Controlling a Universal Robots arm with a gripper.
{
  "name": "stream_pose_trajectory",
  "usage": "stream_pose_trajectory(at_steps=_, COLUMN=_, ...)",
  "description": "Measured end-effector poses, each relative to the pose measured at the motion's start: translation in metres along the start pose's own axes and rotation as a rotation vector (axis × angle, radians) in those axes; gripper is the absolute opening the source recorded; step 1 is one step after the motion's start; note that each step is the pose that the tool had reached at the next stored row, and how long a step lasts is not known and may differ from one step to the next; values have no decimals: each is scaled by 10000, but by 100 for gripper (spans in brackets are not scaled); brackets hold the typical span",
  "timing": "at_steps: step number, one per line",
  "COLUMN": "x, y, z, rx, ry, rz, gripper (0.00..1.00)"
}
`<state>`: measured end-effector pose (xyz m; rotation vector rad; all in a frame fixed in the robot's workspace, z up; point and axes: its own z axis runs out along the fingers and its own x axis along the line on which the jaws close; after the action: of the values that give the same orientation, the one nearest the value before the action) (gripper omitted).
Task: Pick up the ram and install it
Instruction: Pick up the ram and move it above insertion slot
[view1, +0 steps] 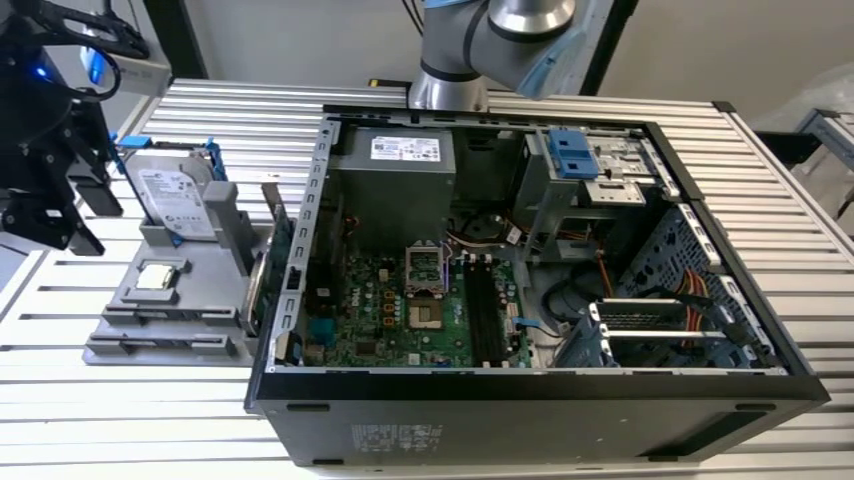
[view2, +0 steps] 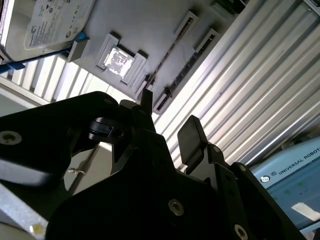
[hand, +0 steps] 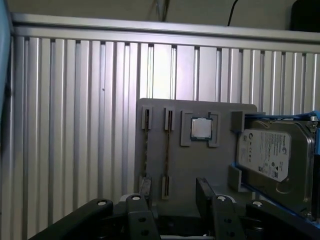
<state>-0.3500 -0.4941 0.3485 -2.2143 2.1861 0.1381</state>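
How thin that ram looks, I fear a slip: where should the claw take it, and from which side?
Grip the ram on its two flat faces, near the middle of its top edge, coming straight down from above. It stands on edge in the holder slot beside the processor, leaving its long top edge exposed.

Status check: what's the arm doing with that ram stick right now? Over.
Gripper open, hovering over the gray holder. Ram edge-on in its holder slot, not gripped. Nothing between them.

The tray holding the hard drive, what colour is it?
The tray is blue, clearest in the first wrist view.
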Motion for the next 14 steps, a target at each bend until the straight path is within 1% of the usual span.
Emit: stream_pose_trajectory(at_steps=14, x=11, y=-6, z=133, rx=1, ry=0, rz=0, gripper=100)
